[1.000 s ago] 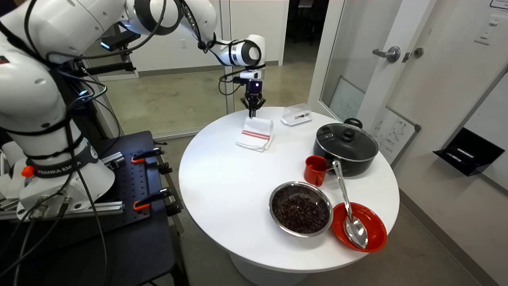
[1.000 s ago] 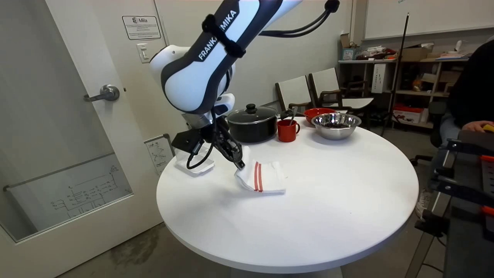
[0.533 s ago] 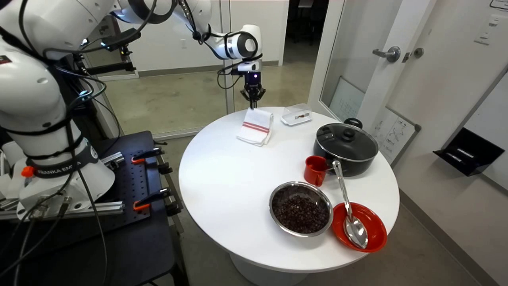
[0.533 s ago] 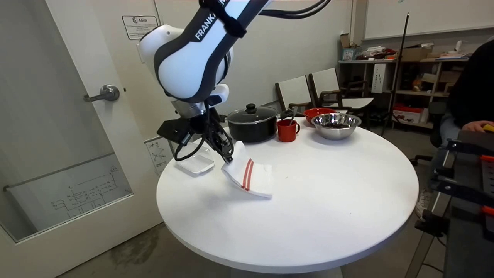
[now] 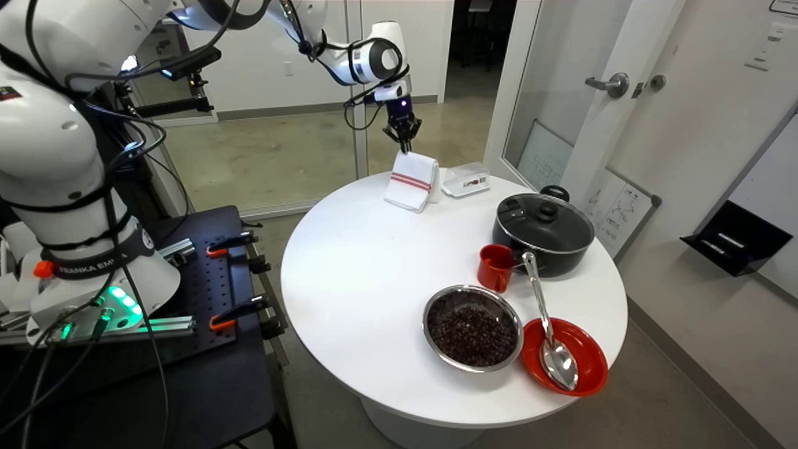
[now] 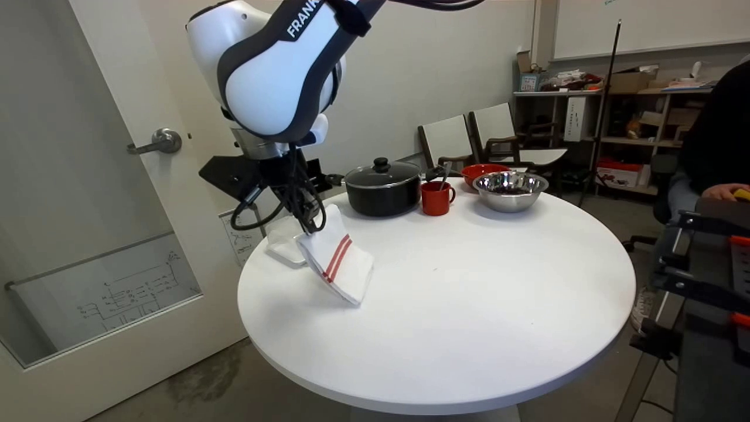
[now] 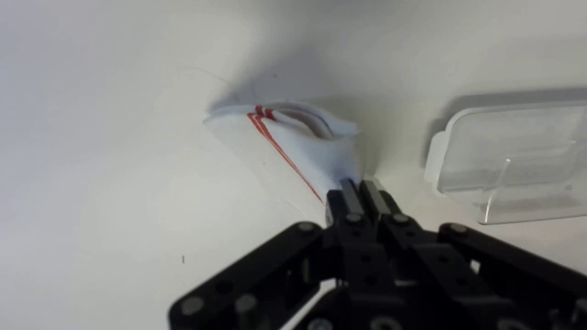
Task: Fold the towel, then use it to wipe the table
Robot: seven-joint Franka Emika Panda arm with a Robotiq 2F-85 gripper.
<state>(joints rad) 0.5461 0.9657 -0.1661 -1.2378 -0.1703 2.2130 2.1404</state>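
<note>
Thin white red-striped cloth towel (image 6: 350, 266) hangs from the black two-fingered pincer (image 7: 359, 182)

Pincer: fingers together, clamped on the towel's upper edge. Only one robot arm (image 6: 275, 94), white and black, so no nearer side to choose.

Towel lies directly below the fingertips, on a slant. In an exterior view it drops from the pincer toward the lower right, long axis oblique to the round white worktop (image 6: 498, 328), stripes crossing that axis. The coming move turns on this tilt, I judge: cloth needs lowering flat before it can wipe much. Upper part is off the surface; whether the lowest corner touches, cannot tell.

Stacked layers show at the edge in the wrist view. Fold judged made; setting the towel down and letting go judged the next business, wiping not yet done.

Just beside the towel, apart from it in the wrist view: a clear plastic container (image 7: 523, 158). A sweep that way could knock it; a pass away from it looks safer.

Farther out: black lidded pot (image 6: 384, 200), red handled mug (image 6: 435, 200) next to it. Well apart: shiny steel bowl (image 6: 508, 203) holding small dark pieces (image 5: 477, 340), kind unclear; just beside it, shallow red dish (image 5: 592, 352) with a large steel spoon (image 5: 560, 368) resting in it.
</note>
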